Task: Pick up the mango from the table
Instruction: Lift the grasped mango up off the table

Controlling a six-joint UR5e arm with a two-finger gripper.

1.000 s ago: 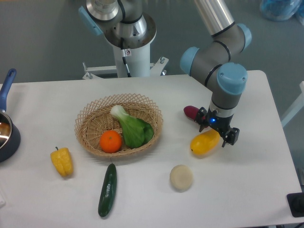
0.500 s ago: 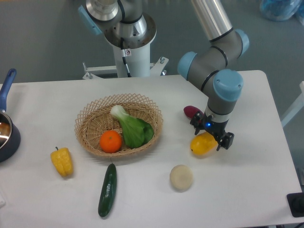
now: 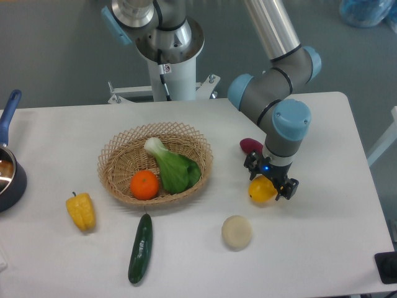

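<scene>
Mango (image 3: 260, 190) lies on the white desk (image 3: 322, 236), to the right of the wicker basket (image 3: 118, 162) and just in front of a dark red vegetable (image 3: 250, 146). The tool (image 3: 271, 180) is directly over the mango and covers its right part, with its fingers on both sides of the fruit; I cannot tell if they already press it.

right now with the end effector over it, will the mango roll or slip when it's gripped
Probably a bit of both. The mango looks smooth and glossy, so it may slip. Its rounded shape on the flat table could let it roll if the end effector nudges it off-centre.
</scene>
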